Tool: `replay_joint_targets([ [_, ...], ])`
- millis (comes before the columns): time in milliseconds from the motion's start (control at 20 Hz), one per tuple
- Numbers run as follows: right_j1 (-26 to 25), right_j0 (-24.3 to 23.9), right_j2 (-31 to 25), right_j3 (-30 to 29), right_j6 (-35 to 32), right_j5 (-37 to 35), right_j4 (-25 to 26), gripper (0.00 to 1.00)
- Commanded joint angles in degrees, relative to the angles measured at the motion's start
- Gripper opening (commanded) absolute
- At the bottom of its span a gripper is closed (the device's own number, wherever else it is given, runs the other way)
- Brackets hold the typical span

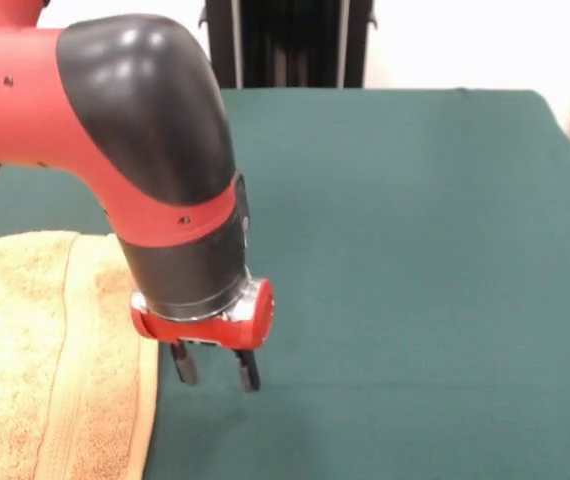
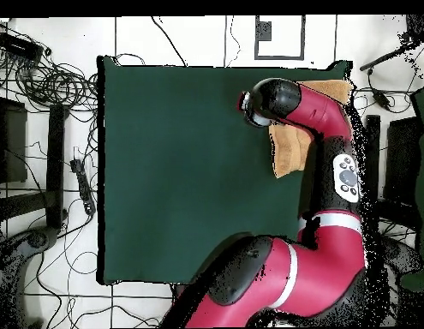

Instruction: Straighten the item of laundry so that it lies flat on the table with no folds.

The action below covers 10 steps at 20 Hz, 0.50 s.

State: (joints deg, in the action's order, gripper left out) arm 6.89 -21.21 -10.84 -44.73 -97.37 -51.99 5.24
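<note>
One towel | beside tool, apart | tool prob. open

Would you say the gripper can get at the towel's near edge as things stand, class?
Probably yes. The gripper hangs open just beside the towel, over bare table, with nothing between it and the bordered edge. In the overhead view the arm covers much of the towel, so its full lie is unclear.

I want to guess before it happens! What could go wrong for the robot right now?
1. The hand hangs open over bare table, just beside the towel. Closing here, it would probably grab nothing.
2. The towel lies at the table's edge in the overhead view. A pull the wrong way might drag it off.
3. The arm hides part of the towel, so folds there may go unseen.
</note>
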Motion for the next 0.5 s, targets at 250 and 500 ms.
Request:
replay_joint_targets([
  [250,9.7,2.4,7.6,-7.2,-12.9,-0.9,0.1,1.0],
  [500,10.3,-2.7,5.2,-6.9,-3.7,-3.1,-0.8,1.0],
])
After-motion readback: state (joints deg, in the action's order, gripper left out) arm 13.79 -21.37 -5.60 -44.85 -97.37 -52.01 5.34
